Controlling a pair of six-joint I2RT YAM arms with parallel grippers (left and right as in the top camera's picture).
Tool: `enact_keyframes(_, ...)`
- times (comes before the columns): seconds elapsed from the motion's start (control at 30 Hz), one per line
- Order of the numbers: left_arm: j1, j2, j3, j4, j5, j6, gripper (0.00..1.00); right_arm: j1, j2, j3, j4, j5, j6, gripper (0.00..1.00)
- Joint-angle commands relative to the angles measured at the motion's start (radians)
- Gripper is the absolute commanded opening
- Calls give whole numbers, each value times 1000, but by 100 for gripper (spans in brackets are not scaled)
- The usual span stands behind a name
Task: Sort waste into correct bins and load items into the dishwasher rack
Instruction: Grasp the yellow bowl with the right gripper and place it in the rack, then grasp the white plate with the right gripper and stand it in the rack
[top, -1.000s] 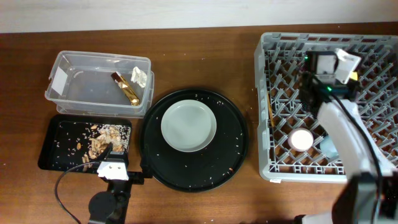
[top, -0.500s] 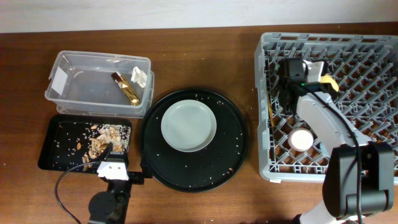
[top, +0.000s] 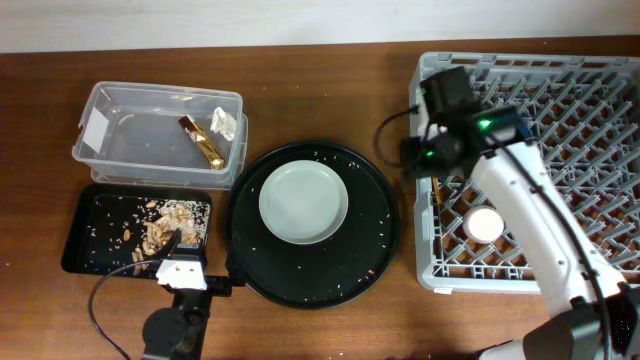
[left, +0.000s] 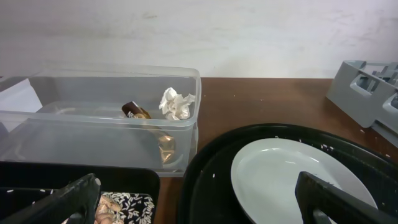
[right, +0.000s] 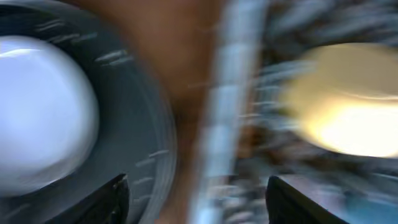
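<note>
The pale grey-green plate (top: 304, 203) lies on the round black tray (top: 380, 240). Brown food scraps (top: 165, 225) sit in the shallow black bin (top: 80, 235). The gold-brown wrapper (top: 203, 142) and the paper wad (top: 222, 122) are in the clear tub (top: 100, 150). My right gripper (top: 414, 163) hangs open and empty over the left rim of the dishwasher rack (top: 600, 90). In the blurred right wrist view its open gripper (right: 198, 200) has the plate (right: 43, 115) on the left and the yellow bowl (right: 348, 118) on the right. The pink cup (top: 484, 225) stands in the rack. My left gripper (left: 200, 204) is wide open and well above the table, between the black bin and the round tray.
A thin brown stick (top: 435, 185) lies in the rack's left column. Crumbs dot the round tray. The left arm's wrist and cable (top: 100, 300) sit at the front edge. Bare brown table (top: 330, 90) lies behind the trays.
My right arm has swung left across the rack, from its back right to its left rim, and its jaws have opened. The left arm has not moved.
</note>
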Motion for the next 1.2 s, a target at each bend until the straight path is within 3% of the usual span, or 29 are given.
enact_keyframes(0.0,5,-5,-10,6,10,12,100,104,27,-105,30,-271,141,68)
enact_keyframes(0.17,5,-5,-10,6,10,12,99,264,130,-324,377,-222,338,67)
enact_keyframes(0.3,5,-5,-9,6,10,12,99,276,248,-332,485,-122,413,62)
enact_keyframes(0.33,5,-5,-10,6,10,12,100,276,274,-331,502,-122,413,57)
enact_keyframes(0.37,5,-5,-10,6,10,12,99,275,292,-331,512,-125,414,44)
enact_keyframes(0.43,5,-5,-10,6,10,12,99,274,304,-331,507,-122,412,8)
enact_keyframes(0.47,5,-5,-10,6,10,12,99,268,297,-331,505,-124,412,4)
enact_keyframes(0.57,5,-5,-10,6,10,12,99,217,222,-328,472,-99,412,5)
enact_keyframes(0.7,5,-5,-10,6,10,12,99,116,-34,-326,412,91,346,4)
enact_keyframes(0.8,5,-5,-10,6,10,12,99,37,-278,-326,379,399,265,4)
enact_keyframes(0.93,5,-5,-10,6,10,12,100,-87,-492,-326,391,989,196,4)
enact_keyframes(1.03,5,-5,-10,6,10,12,99,-239,-503,-326,472,1097,71,4)
enact_keyframes(1.17,5,-5,-10,6,10,12,99,-422,-338,-326,563,1102,-22,4)
